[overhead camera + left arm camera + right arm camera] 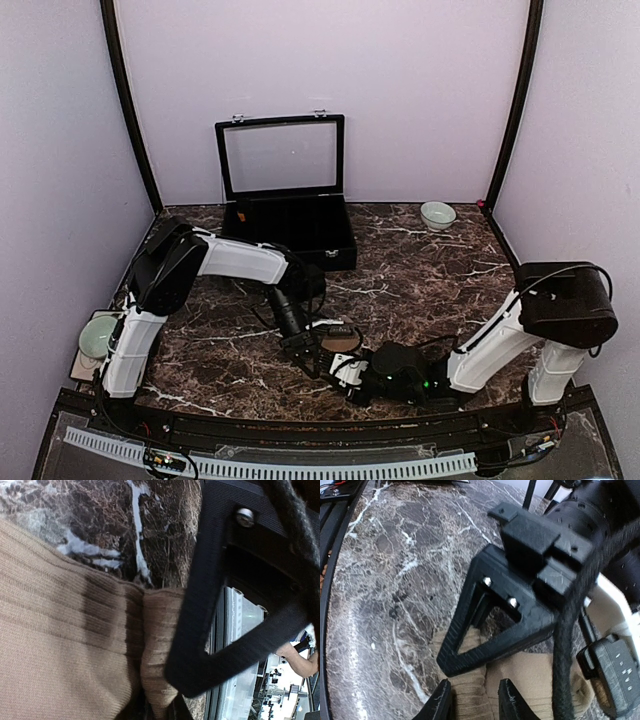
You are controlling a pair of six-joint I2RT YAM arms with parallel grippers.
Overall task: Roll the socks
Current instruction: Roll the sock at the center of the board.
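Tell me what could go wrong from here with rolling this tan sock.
The right gripper straddles only a narrow fold of the tan sock, so the fabric might slip out. The left gripper is shut on the same sock right beside it; the two could bump or tug against each other.

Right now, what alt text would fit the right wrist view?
The right gripper straddles a fold of the tan sock on the dark marble table. Beyond it, the left gripper pinches the same sock.
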